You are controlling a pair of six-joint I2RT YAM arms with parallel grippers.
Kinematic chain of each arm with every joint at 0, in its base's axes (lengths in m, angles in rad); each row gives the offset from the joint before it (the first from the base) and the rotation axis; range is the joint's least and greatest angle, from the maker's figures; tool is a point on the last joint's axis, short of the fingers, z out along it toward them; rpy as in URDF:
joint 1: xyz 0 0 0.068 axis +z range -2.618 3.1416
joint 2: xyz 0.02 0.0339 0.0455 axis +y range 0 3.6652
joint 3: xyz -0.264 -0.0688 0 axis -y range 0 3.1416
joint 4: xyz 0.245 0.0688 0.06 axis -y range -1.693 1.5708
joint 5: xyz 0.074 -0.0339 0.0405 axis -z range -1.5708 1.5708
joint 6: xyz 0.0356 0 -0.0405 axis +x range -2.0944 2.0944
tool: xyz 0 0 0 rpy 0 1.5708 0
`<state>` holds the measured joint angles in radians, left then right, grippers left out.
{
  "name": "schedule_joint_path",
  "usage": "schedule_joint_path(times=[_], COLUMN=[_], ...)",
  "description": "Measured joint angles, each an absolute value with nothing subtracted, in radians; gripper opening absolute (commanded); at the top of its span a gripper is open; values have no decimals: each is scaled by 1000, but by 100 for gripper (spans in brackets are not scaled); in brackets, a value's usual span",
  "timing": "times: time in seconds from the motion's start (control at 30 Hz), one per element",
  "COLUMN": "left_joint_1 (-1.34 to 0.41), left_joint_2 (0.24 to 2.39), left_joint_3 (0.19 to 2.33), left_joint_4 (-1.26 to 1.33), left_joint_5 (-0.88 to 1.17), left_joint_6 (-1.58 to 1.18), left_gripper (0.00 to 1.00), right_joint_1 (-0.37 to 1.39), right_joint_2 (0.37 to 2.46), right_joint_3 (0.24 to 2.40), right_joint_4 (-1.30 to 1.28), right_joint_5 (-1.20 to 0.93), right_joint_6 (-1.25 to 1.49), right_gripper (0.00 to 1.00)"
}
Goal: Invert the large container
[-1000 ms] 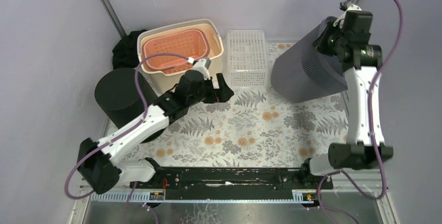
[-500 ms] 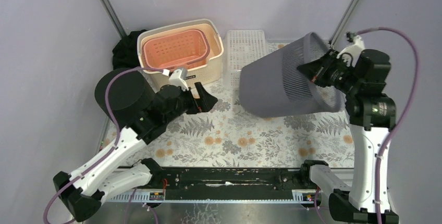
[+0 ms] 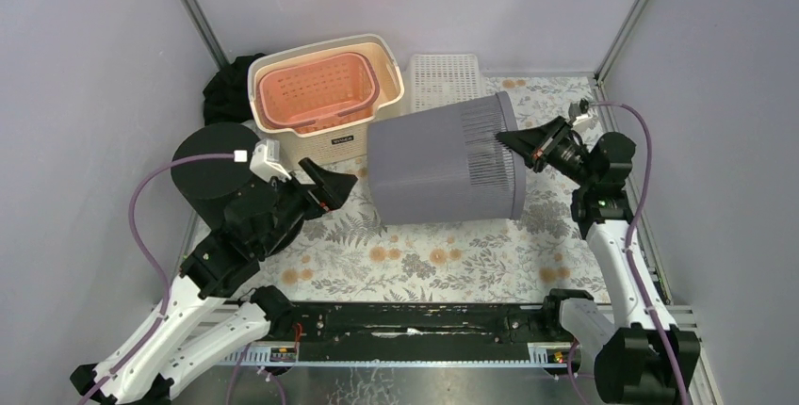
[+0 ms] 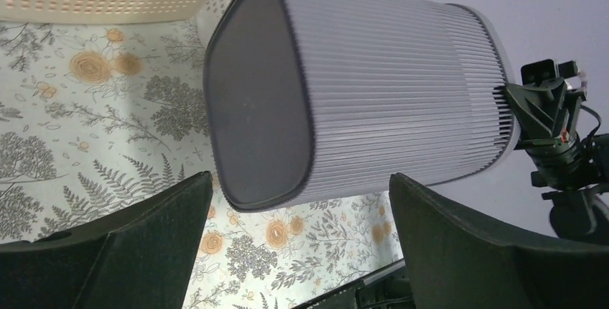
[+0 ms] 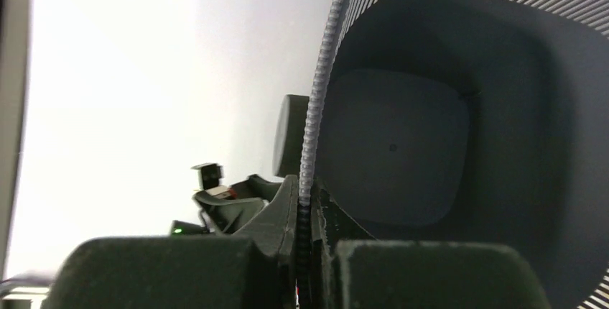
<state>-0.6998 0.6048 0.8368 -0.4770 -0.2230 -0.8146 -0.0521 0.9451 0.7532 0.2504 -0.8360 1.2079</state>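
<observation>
The large grey ribbed container (image 3: 443,170) lies on its side over the middle of the floral desk (image 3: 443,259). Its long axis runs from 9 o'clock to 3 o'clock in the top view, with the closed base facing 9 and the open mouth facing 3. Whether its lower flank rests on the cloth or hangs just above it I cannot tell.

The right claw (image 3: 509,138) sits at the container's 3 o'clock, pressed together on the rim; the wrist view shows the ribbed edge pinched between its fingers. The left claw (image 3: 334,186) is spread wide and holds nothing. It sits at the container's 9 o'clock, near the base but apart from it, and points straight at it.

The turn looks about half done. The mouth has yet to swing down to the desk, and that rotation depends on the right arm's hold at the rim. The left arm is the nearer one to the base.
</observation>
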Motion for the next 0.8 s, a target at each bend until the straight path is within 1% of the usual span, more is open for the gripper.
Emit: schedule_joint_path(times=[0.13, 0.23, 0.53, 0.67, 0.7, 0.8], left_joint_1=[-700, -700, -700, -698, -698, -696], left_joint_2=[594, 594, 611, 582, 573, 561], left_joint_3=[828, 823, 822, 805, 802, 802], left_joint_4=[-498, -500, -474, -473, -476, -480], left_joint_5=[-265, -294, -363, -400, -408, -429], left_joint_6=[-850, -870, -908, -936, -939, -942], left_gripper=[100, 100, 100, 100, 100, 100], right_joint_1=[-44, -16, 229, 299, 311, 346], right_joint_2=[986, 1011, 1094, 1141, 1150, 1175], right_joint_3=[662, 626, 568, 532, 524, 482], right_joint_4=[543, 693, 895, 965, 978, 1022], right_joint_5=[-859, -856, -814, -751, -739, -689], right_joint_6=[1385, 1467, 1519, 1531, 1531, 1528], right_gripper=[0, 0, 0, 0, 1, 12])
